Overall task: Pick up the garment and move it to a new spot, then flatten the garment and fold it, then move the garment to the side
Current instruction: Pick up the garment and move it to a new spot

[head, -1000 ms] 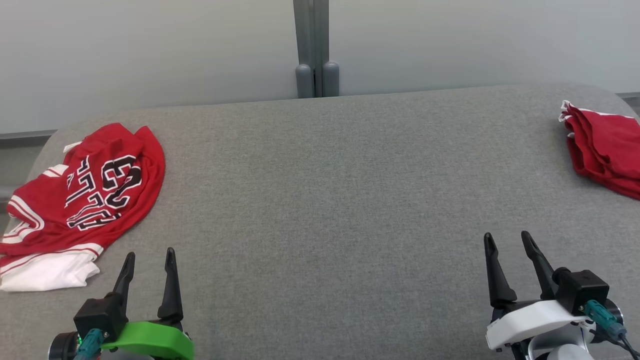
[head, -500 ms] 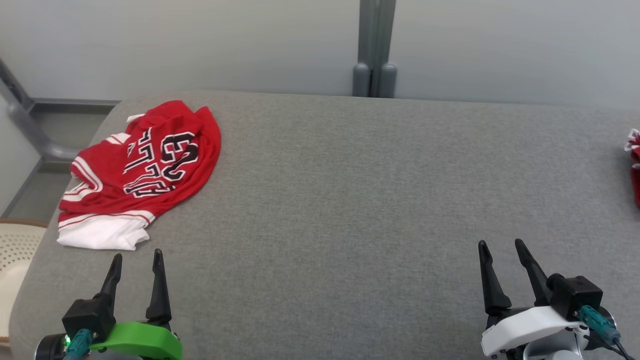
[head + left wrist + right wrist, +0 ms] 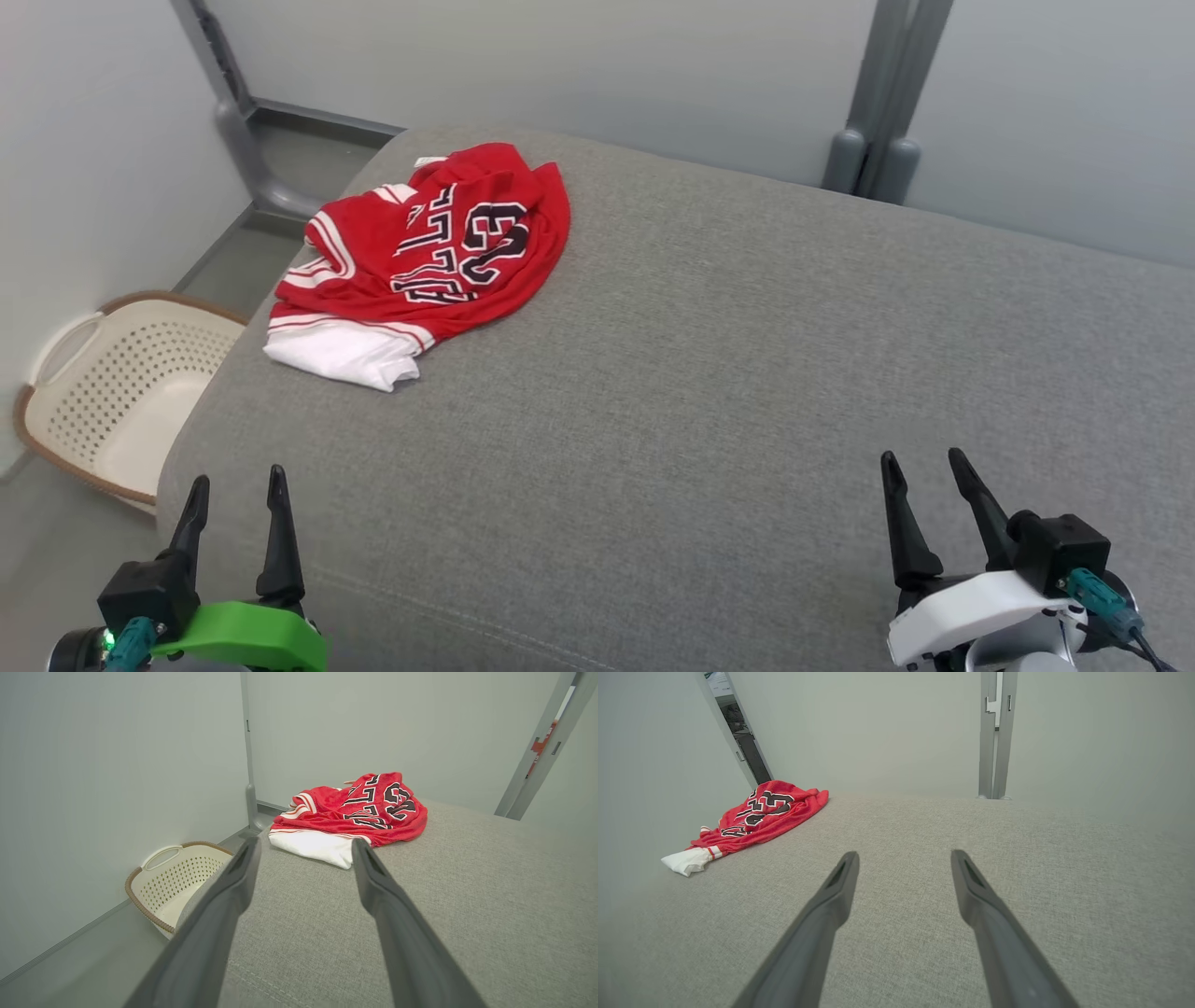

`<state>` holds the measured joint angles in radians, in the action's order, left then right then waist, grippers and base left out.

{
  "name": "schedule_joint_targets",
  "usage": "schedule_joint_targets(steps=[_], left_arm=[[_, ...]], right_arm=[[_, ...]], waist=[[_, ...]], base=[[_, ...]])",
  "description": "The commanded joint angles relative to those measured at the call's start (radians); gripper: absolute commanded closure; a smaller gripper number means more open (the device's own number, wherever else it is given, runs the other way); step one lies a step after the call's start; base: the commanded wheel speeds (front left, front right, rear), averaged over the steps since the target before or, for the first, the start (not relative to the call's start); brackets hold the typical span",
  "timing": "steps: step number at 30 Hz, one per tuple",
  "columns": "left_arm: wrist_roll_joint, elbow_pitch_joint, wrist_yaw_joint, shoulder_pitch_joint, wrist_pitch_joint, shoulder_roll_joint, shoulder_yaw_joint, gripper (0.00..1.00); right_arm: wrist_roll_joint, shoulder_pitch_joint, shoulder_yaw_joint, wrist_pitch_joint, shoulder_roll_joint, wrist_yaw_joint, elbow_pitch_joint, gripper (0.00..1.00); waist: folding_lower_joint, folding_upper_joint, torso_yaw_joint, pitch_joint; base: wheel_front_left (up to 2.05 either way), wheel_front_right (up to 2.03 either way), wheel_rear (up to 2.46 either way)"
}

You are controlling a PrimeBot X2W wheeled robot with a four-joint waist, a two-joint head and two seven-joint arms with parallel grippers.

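Your left hand and right hand both stood released and empty at the near edge of the desk, well apart from the crumpled red garment at its far left corner. You'd have done best to pinch a raised fold and lift inward, because the basket sat on the floor just past that edge.

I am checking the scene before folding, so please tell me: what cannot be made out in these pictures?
Head view: lettering on the crumpled red and white jersey, partly lost in its own folds.
Head view: cream perforated plastic basket, right part hidden behind the grey fabric surface.
Left wrist view: whether the jersey's white part is a separate garment; folds hide it.
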<state>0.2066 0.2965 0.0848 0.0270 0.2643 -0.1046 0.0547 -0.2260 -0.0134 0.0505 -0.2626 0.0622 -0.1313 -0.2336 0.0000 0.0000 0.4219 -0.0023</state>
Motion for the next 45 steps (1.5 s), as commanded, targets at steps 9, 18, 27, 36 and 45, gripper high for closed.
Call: schedule_joint_targets(steps=[9, 18, 27, 36, 45], left_arm=[[0.017, -0.023, -0.017, -0.032, 0.0, -0.005, 0.027, 0.0], [0.02, -0.01, -0.012, -0.006, 0.0, -0.005, 0.022, 0.0], [0.039, 0.023, 0.005, 0.179, 0.0, -0.043, 0.026, 0.0], [0.079, 0.097, 0.022, 0.491, 0.0, -0.1, 0.054, 0.0], [0.131, 0.276, 0.037, 0.767, -0.022, -0.193, 0.067, 0.0]], right_arm=[[0.0, 0.039, 0.028, -0.003, 0.006, 0.001, -0.018, 0.0], [0.002, 0.027, 0.025, -0.003, 0.01, 0.001, -0.019, 0.0], [0.028, 0.089, 0.022, 0.002, 0.061, 0.001, 0.013, 0.0], [0.057, 0.147, -0.031, 0.03, 0.113, 0.001, 0.104, 0.0], [0.084, 0.155, -0.095, 0.057, 0.122, 0.001, 0.233, 0.0]], waist=[[0.0, 0.0, 0.096, 0.021], [0.0, 0.0, 0.062, 0.023], [0.0, 0.0, -0.068, 0.142], [0.0, 0.0, -0.237, 0.343], [0.0, 0.0, -0.338, 0.488]], base=[[0.0, 0.0, 0.0], [0.0, 0.0, 0.0], [0.0, 0.0, 0.0], [0.0, 0.0, 0.0], [0.0, 0.0, 0.0]])
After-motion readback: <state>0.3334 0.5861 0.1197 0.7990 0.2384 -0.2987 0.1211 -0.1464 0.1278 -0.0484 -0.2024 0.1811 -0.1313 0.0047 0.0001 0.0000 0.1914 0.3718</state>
